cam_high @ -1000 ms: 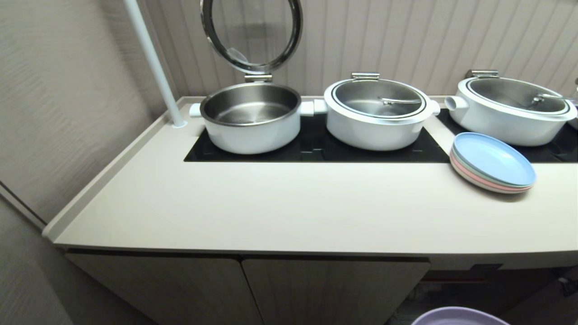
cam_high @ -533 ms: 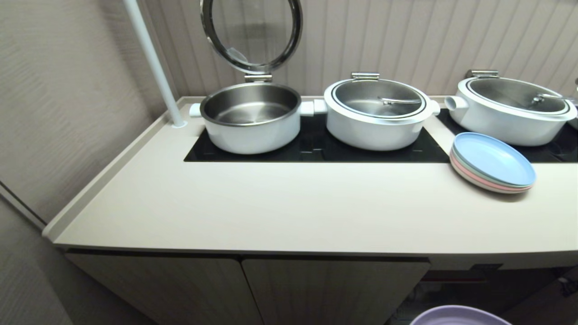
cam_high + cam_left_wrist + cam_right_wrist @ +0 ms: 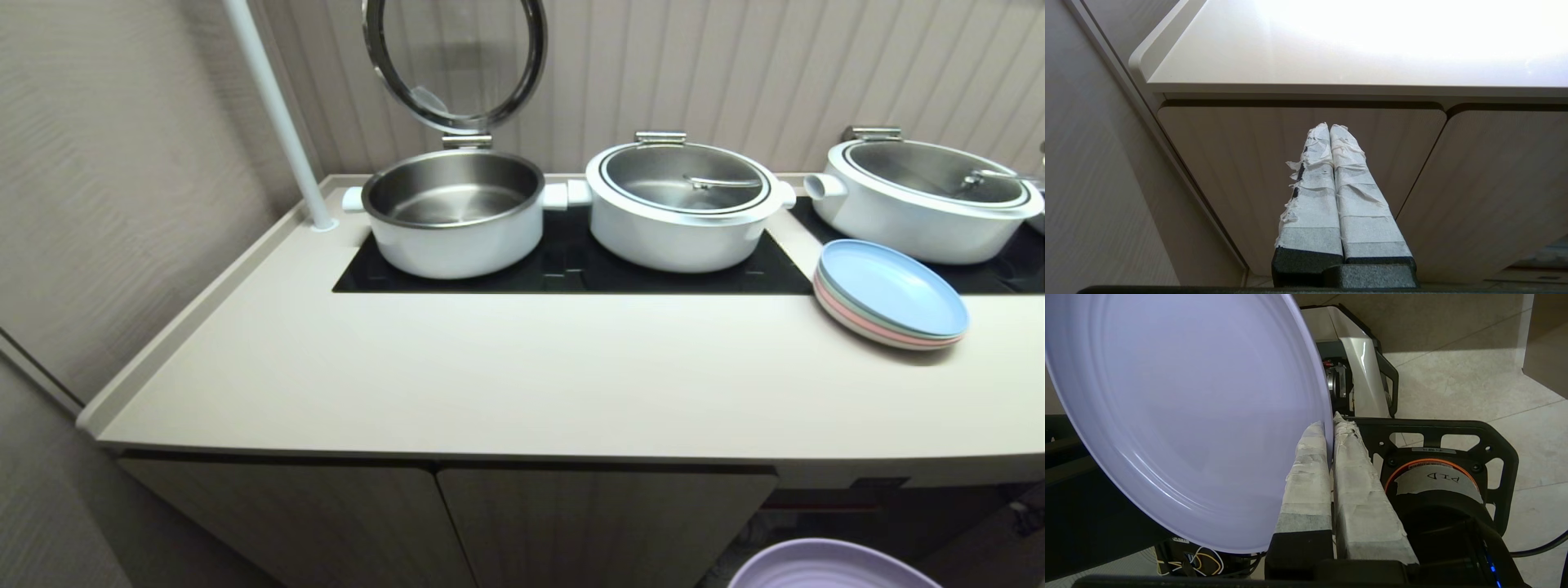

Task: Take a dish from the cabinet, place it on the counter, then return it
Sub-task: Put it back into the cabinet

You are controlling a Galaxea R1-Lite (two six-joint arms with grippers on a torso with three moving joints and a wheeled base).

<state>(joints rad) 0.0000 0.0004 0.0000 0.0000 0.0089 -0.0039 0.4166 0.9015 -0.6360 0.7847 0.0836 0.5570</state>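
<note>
Lavender plastic is catching the light: the dish (image 3: 1180, 416) is hanging below the front edge of the counter (image 3: 522, 384), pinched by its rim in the right gripper (image 3: 1329, 426), whose taped fingers are clamping tight on it. The left gripper (image 3: 1329, 127) is idling with its fingers pressed together, holding nothing, facing the cabinet (image 3: 1298, 163) doors. It looks like the carrying step; next the plate needs lifting over the edge and laying flat beside the stacked plates (image 3: 891, 294).

Three pots (image 3: 682, 204) behind stacked plates (image 3: 891, 294) on counter (image 3: 522, 376), cabinet (image 3: 457, 523) below
</note>
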